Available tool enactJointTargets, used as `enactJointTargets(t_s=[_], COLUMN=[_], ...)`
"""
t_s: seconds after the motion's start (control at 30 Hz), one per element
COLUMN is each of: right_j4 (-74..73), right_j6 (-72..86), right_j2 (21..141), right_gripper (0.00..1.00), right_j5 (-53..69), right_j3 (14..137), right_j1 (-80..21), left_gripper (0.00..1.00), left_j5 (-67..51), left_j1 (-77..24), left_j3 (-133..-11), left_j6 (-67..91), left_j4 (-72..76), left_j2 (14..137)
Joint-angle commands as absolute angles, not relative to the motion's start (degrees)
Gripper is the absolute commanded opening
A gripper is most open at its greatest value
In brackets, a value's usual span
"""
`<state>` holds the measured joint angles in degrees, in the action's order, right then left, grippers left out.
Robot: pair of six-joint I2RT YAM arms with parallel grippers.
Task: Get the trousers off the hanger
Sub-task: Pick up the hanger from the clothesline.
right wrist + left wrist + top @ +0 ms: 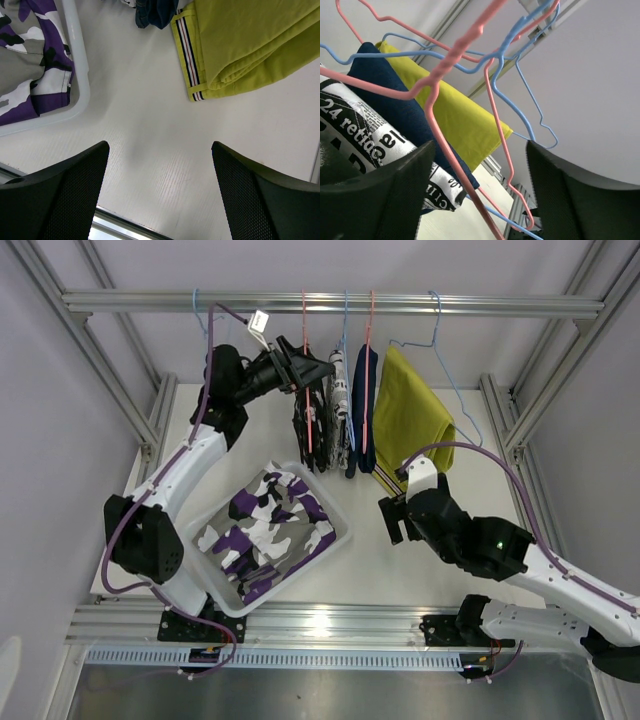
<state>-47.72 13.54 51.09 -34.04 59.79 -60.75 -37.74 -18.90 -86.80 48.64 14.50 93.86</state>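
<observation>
Care is needed at the rail (330, 303): the left end effector (480, 192) is spread wide, nothing gripped, with the wire of a pink hanger (436, 117) between its fingers, beside the hanging printed trousers (367, 137). Wire should be pinched, not cloth. The right end effector (160, 192) is seen open and empty above the bench (150, 125). That hanger carries the dark black-and-white printed pair.

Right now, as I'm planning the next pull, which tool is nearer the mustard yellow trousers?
Right. The right tool hovers over the table just short of the waistband of the mustard yellow trousers; the left tool is up at the hangers by the printed pairs, navy pair in between.
</observation>
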Motion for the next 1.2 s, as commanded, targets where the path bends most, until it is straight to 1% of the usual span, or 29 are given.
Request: enactJointTargets(t_s=[0.0,0.07,0.2,0.23,0.27,0.3,0.37,0.4,0.47,0.5,0.6,0.8,1.17], right_j4=[-45.5,-45.4,-45.4,-45.6,-45.7,-45.6,-45.7,-45.8,-46.1,-46.1,-46.3,-46.2,-46.4], right_j6=[14.7,14.9,15.6,15.6,15.8,16.0,16.2,16.5,16.8,17.0,17.3,17.7,17.8], right_j2=[50.9,51.0,50.8,50.5,50.5,50.4,49.9,49.8,49.7,49.6,49.1,48.3,47.8], right_gripper=[0.88,0.88,0.88,0.88,0.88,0.88,0.88,0.88,0.88,0.88,0.88,0.88,0.88], right_j5=[-35.0,-34.6,-34.4,-34.4,-34.3,-34.2,-34.3,-34.3,-34.3,-34.4,-34.5,-34.6,-34.4], right_j3=[59.7,59.4,59.2,59.2,59.1,59.0,58.6,58.6,58.5,58.4,58.2,57.7,57.5], right_j1=[-60.5,-60.5,-60.5,-60.5,-60.5,-60.5,-60.5,-60.5,-60.5,-60.5,-60.5,-60.5,-60.5], left_gripper=[0.75,0.67,0.49,0.39,0.32,0.23,0.16,0.10,0.02,0.01,0.01,0.01,0.00], left_j5=[-39.0,-38.8,-38.8,-38.8,-39.0,-39.2,-39.5,-39.4,-40.0,-41.0,-42.0,-40.8,-38.9], left_j1=[-19.3,-19.3,-19.3,-19.3,-19.3,-19.3,-19.3,-19.4,-19.3,-19.3,-19.4,-19.4,-19.3], left_j3=[-84.8,-83.3,-79.7,-79.7,-79.5,-79.5,-79.5,-79.9,-80.4,-81.3,-82.6,-85.3,-93.3], left_j6=[49.4,49.7,51.6,51.9,52.2,53.0,54.1,55.2,56.7,58.7,61.0,62.3,60.8], left_j4=[18.9,19.8,22.8,23.3,23.6,24.3,25.6,25.5,26.7,28.3,29.4,30.5,26.4], left_j2=[92.0,91.2,89.3,89.0,89.1,89.1,89.3,89.4,89.7,90.0,90.8,89.0,88.3])
